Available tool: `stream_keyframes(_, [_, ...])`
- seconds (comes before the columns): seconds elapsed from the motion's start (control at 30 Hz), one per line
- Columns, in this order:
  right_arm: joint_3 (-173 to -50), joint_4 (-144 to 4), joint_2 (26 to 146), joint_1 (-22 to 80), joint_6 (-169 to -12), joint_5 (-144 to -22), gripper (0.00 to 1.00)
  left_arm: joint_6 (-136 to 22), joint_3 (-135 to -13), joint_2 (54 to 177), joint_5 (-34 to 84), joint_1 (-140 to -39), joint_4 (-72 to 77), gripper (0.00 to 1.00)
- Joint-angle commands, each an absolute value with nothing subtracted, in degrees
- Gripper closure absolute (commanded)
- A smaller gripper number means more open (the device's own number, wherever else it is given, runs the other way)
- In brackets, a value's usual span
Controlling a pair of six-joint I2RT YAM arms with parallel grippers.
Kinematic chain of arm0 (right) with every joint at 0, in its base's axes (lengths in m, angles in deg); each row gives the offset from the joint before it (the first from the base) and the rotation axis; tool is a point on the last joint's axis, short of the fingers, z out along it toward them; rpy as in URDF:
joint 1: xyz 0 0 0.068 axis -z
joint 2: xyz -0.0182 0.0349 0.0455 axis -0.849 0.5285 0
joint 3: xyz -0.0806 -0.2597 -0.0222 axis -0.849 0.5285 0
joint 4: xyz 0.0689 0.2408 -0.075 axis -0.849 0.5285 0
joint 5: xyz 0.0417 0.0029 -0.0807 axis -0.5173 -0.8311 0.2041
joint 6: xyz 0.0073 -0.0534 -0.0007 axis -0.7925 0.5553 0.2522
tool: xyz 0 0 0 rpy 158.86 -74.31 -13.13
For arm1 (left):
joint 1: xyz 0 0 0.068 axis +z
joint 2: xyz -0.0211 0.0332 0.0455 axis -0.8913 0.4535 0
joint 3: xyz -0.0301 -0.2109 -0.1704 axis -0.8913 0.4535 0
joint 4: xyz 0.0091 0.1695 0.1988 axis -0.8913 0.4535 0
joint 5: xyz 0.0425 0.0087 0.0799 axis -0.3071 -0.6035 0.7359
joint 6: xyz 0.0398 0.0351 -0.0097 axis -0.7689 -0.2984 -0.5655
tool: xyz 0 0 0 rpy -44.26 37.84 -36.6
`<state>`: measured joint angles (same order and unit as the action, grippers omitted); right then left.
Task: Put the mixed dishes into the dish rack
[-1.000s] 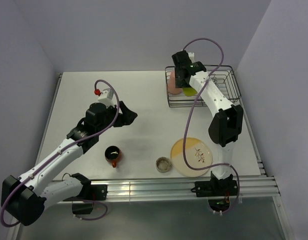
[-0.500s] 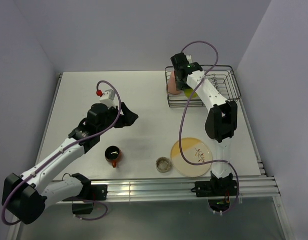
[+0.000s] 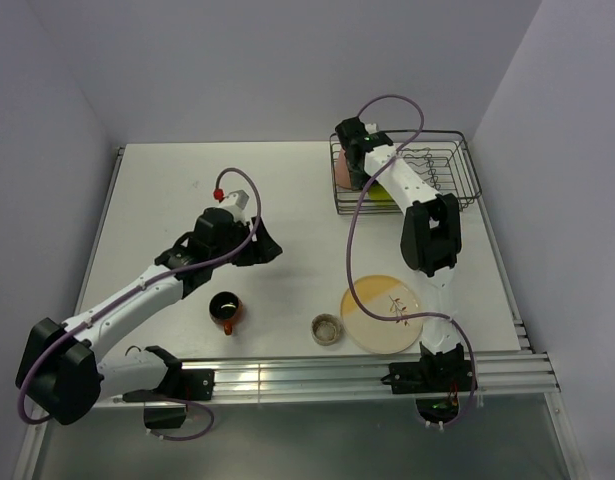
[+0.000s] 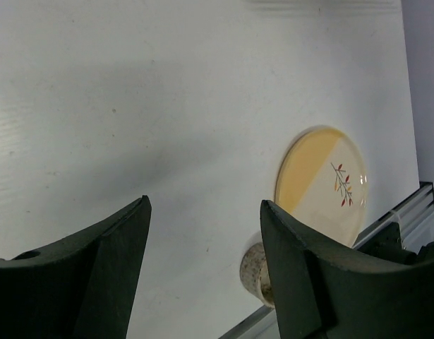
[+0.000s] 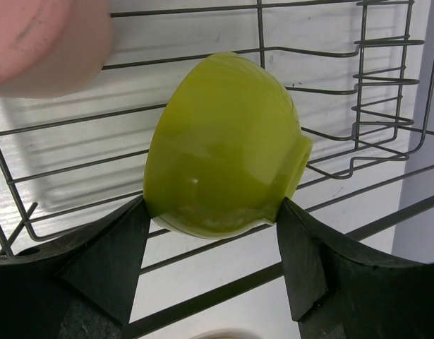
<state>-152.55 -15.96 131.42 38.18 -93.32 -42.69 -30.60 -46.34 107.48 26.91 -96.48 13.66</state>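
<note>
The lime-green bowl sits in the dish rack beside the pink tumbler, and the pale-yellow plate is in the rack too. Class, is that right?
Not quite. The lime-green bowl does sit in the dish rack beside the pink tumbler, but the pale-yellow plate is not in the rack: the top external view shows it lying on the table near the front edge, beside the tiny cup.

The tumbler (image 5: 44,42) is blurred and cut by the picture edge. The arm hides most of the bowl (image 3: 380,186). The cup (image 4: 257,272) is half hidden behind one of the fingers (image 4: 308,282).
</note>
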Motion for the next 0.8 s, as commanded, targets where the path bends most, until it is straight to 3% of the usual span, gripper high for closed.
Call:
stream_keyframes(0.0, [-153.29, -17.55, 130.94, 38.67, -93.1, -39.3, 0.96, -30.98, -49.04, 108.22, 24.49, -97.92, 13.32, 0.31])
stream_keyframes(0.13, [-153.11, -17.03, 131.73, 38.67, -93.1, -39.21, 0.9, -30.98, -50.45, 110.33, 25.62, -100.9, 14.81, 0.31])
stream_keyframes(0.27, [-153.02, -16.94, 131.82, 38.67, -93.01, -39.65, 0.72, -30.37, -50.81, 112.17, 26.77, -102.93, 14.99, 0.29])
stream_keyframes(0.67, [-154.17, -16.23, 132.61, 38.59, -92.75, -40.62, 0.35, -28.88, -51.16, 116.49, 28.09, -107.59, 14.55, 0.28])
stream_keyframes(0.77, [-153.99, -16.15, 132.61, 38.59, -92.75, -40.44, 0.22, -28.7, -51.42, 117.28, 28.53, -108.38, 14.47, 0.27])
